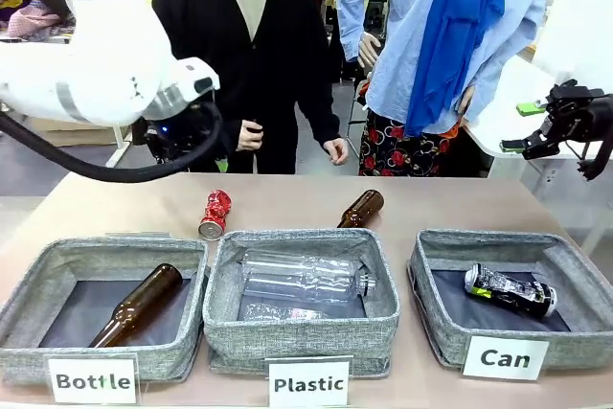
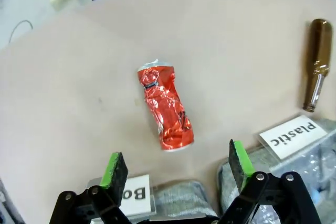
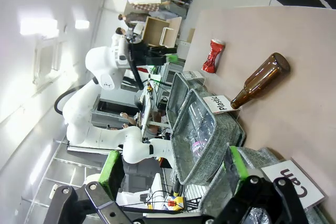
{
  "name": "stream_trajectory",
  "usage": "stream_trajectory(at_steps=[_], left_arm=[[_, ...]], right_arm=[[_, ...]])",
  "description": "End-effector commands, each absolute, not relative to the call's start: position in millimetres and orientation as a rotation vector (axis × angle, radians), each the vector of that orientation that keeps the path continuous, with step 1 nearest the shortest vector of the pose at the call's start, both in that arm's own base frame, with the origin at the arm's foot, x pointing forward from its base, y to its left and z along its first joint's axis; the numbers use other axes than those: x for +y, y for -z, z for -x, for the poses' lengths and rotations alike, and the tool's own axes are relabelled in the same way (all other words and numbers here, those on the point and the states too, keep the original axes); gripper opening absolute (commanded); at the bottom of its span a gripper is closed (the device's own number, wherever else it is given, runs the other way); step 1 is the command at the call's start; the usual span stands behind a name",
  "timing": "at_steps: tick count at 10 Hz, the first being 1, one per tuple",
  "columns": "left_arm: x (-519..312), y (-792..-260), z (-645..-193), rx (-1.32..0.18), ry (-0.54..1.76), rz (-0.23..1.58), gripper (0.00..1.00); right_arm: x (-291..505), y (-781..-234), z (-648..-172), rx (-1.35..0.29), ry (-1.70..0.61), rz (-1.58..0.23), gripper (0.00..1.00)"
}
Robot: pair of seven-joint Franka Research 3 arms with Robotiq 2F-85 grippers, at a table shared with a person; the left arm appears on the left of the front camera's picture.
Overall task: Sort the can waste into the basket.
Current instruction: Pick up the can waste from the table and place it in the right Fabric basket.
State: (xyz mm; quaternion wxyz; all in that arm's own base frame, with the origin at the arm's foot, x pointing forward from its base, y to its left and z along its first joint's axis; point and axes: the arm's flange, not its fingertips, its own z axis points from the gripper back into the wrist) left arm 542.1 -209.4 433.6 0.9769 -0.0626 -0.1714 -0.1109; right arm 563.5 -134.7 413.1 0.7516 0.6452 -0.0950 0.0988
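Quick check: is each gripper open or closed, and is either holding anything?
Left gripper: open, empty, aimed at the red can.
Right gripper: open, empty.

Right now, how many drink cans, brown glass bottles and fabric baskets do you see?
Drink cans: 2, red can, dark can
Brown glass bottles: 2, binned bottle, loose bottle
Fabric baskets: 3, Bottle basket, Plastic basket, Can basket
Total: 7

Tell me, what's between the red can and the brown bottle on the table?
Nothing. The table between the red can and the brown bottle is bare, as the front and left wrist views show.
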Motion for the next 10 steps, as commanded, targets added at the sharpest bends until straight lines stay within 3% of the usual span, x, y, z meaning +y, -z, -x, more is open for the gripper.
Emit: stream_trajectory(at_steps=[1,4,6,10], left_arm=[[-228.1,-417.9,-558.7,-0.346,0.233,0.057,1.0],[-246.7,-374.9,-576.8,-0.355,0.3,-0.01,1.0],[-248.0,-344.5,-591.9,-0.28,0.307,-0.058,1.0],[-245.8,-306.9,-610.1,-0.204,0.326,-0.009,1.0]], right_arm=[[-135.8,-415.0,-564.1,-0.209,-0.235,-1.414,1.0],[-135.8,-415.0,-564.1,-0.209,-0.235,-1.414,1.0],[-135.8,-415.0,-564.1,-0.209,-0.235,-1.414,1.0],[-135.8,-415.0,-564.1,-0.209,-0.235,-1.414,1.0]])
